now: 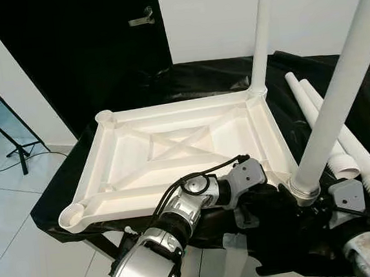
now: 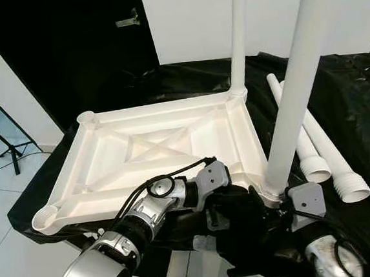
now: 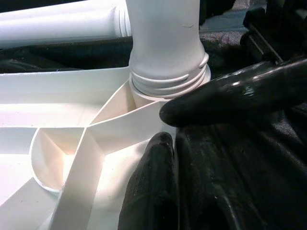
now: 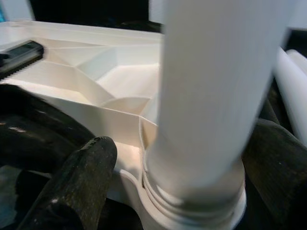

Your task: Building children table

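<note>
The upturned white tabletop (image 1: 173, 146) lies on the black-draped bench (image 1: 218, 71), ribs showing. The right pincer (image 4: 158, 158) is open around the near leg (image 1: 337, 99) at the five o'clock corner socket, threads still exposed, presumably to screw it home. The left pincer (image 3: 192, 124), slightly parted, braces that corner. A fitted leg (image 1: 260, 34) stands at one o'clock; two spare legs (image 1: 340, 138) lie at three o'clock, clear.

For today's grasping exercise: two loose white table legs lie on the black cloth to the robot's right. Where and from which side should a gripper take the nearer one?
Grip the nearer loose leg on its smooth shaft, above the ribbed threaded end, probably coming from above. It lies flat, touching the second leg, so fingers should straddle it across its width.
</note>
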Motion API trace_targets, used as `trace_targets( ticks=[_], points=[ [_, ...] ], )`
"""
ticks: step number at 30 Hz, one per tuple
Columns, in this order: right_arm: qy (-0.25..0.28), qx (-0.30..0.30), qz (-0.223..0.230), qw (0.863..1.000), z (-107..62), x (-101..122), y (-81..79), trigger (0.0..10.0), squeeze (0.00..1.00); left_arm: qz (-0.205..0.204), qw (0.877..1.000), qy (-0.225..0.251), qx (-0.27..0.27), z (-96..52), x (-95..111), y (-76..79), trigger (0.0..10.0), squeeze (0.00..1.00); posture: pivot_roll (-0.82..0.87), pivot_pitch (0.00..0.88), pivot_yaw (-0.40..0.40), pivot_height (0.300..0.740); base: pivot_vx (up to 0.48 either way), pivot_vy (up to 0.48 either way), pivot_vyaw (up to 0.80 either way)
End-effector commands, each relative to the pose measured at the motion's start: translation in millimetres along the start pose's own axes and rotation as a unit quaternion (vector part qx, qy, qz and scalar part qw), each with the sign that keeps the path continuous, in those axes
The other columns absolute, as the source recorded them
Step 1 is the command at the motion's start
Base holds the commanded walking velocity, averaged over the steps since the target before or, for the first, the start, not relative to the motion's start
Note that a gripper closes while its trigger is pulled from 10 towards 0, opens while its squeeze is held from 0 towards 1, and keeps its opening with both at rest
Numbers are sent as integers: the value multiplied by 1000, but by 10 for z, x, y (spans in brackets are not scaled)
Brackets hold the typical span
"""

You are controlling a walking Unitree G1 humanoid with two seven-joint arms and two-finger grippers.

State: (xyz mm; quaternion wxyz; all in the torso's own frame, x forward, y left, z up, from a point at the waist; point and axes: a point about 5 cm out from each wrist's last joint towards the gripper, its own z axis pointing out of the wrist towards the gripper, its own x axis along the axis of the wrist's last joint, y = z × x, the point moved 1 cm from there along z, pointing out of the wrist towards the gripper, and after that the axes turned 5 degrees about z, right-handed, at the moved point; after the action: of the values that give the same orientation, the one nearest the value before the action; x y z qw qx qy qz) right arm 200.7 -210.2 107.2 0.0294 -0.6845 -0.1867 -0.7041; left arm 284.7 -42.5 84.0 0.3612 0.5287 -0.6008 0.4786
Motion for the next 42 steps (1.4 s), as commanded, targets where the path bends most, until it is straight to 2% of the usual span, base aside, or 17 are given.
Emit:
trace_targets(
  ticks=[1, 2, 9, 10, 11, 21, 26, 28, 29, 31, 32, 33, 35, 38, 42],
  points=[
    [6, 30, 3, 1000, 24, -9, -63, 10000, 0, -89, 991, -104, -4, -11, -532, 315, 10000, 0, 9, 0, 86, 740, 0, 0, 0],
    [12, 39, -9, 999, 41, 7, -10, 10000, 0, -89, 991, -104, -3, -16, -538, 318, 10000, 0, 10, 0, 86, 740, 0, 0, 0],
    [17, 70, -23, 997, 83, 45, 93, 10000, 0, -91, 990, -105, -5, -26, -560, 337, 10000, 0, 15, 0, 80, 740, 0, 0, 0],
    [13, 80, -26, 996, 81, 42, 120, 8510, 0, -91, 990, -105, -4, -27, -562, 339, 10000, 0, 17, 0, 79, 740, 0, 0, 0],
    [8, 91, -24, 996, 69, 33, 155, 0, 0, -92, 990, -105, -4, -25, -563, 341, 10000, 0, 17, 0, 80, 740, 0, 0, 0],
    [-31, 139, -10, 990, -24, -75, 173, 0, 0, -93, 990, -104, -9, -17, -569, 368, 10000, 0, 10, 0, 85, 740, 0, 0, 0],
    [-38, 110, 19, 993, -27, -132, 171, 0, 0, -93, 990, -104, -10, -13, -567, 370, 10000, 0, 11, 0, 87, 740, 0, 0, 0],
    [-12, -5, 70, 997, -38, -129, 90, 0, 0, -92, 990, -105, -7, -17, -560, 350, 10000, 0, 17, 0, 82, 740, 0, 0, 0],
    [-12, -5, 70, 997, -38, -129, 90, 0, 0, -92, 990, -105, -7, -17, -560, 350, 10000, 0, 17, 0, 82, 740, 0, 0, 0],
    [2, -117, 84, 990, -121, -140, 20, 0, 0, -91, 990, -105, -5, -23, -558, 340, 10000, 0, 24, 0, 84, 740, 0, 0, 0],
    [4, -147, 82, 986, -159, -144, -15, 0, 0, -91, 990, -105, -5, -26, -560, 340, 10000, 0, 23, 0, 85, 740, 0, 0, 0],
    [4, -147, 82, 986, -159, -144, -15, 0, 0, -91, 990, -105, -5, -26, -560, 340, 10000, 0, 23, 0, 85, 740, 0, 0, 0],
    [12, -194, 78, 978, -200, -128, -35, 0, 0, -91, 990, -107, -7, -36, -573, 349, 10000, 0, 20, 0, 89, 740, 0, 0, 0],
    [17, -229, 75, 970, -209, -108, -15, 0, 0, -91, 990, -108, -10, -42, -583, 358, 10000, 0, 13, 0, 91, 740, 0, 0, 0],
    [20, -244, 69, 967, -201, -86, -22, 0, 0, -91, 990, -108, -12, -37, -580, 363, 10000, 0, 11, 0, 91, 740, 0, 0, 0]
  ],
)
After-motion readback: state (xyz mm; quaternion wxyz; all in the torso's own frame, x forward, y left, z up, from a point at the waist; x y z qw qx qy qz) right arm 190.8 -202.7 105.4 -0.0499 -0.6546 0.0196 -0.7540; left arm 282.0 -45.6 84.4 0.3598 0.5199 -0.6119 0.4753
